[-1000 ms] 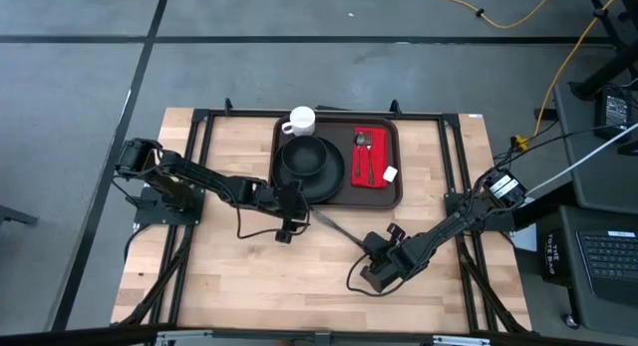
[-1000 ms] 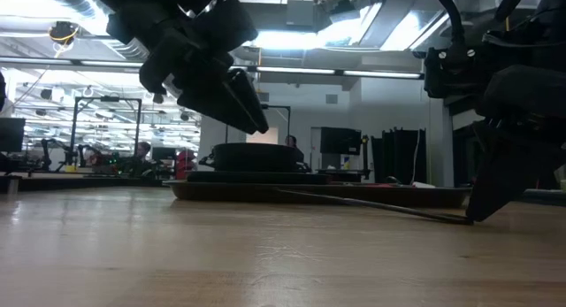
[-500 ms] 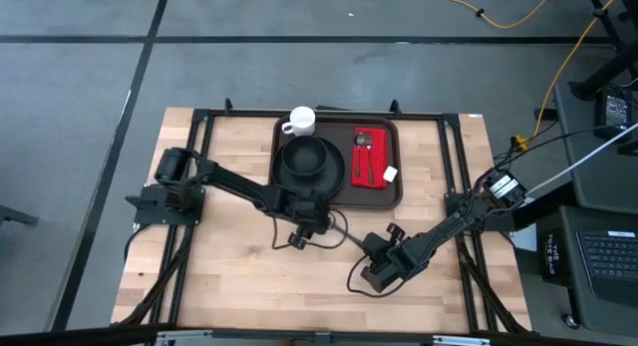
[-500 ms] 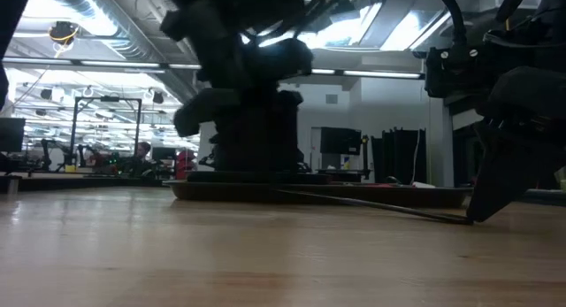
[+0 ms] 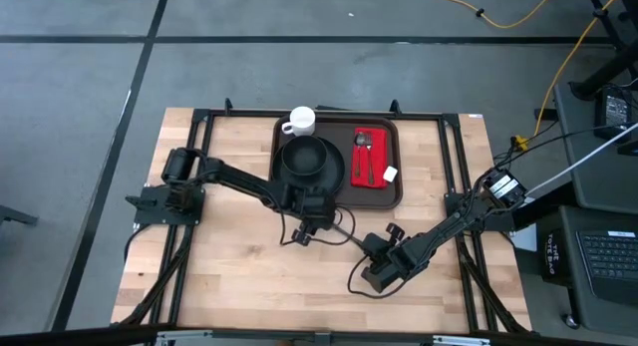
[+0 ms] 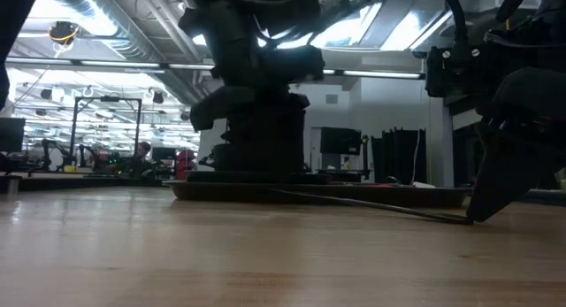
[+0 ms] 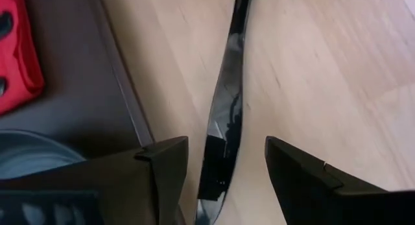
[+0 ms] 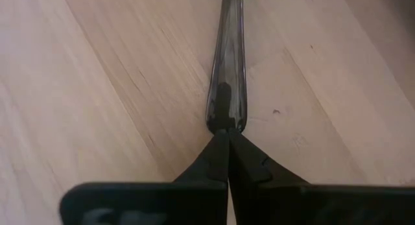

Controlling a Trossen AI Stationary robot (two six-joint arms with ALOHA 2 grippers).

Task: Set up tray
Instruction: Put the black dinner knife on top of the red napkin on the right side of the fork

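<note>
Pale wooden tabletop carries the tray just beyond the left claw, which has swung in from the side and now straddles, released, a dark utensil; the right claw pinches its other end clenched, suggesting a handover.

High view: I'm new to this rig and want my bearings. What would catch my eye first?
The brown tray at the table's far edge, holding a black plate, a white mug and a red napkin with cutlery. Next, a long dark utensil held over the wood just in front of the tray. The left end effector stands open over its near-tray end, while the right end effector is shut at its other tip.
</note>
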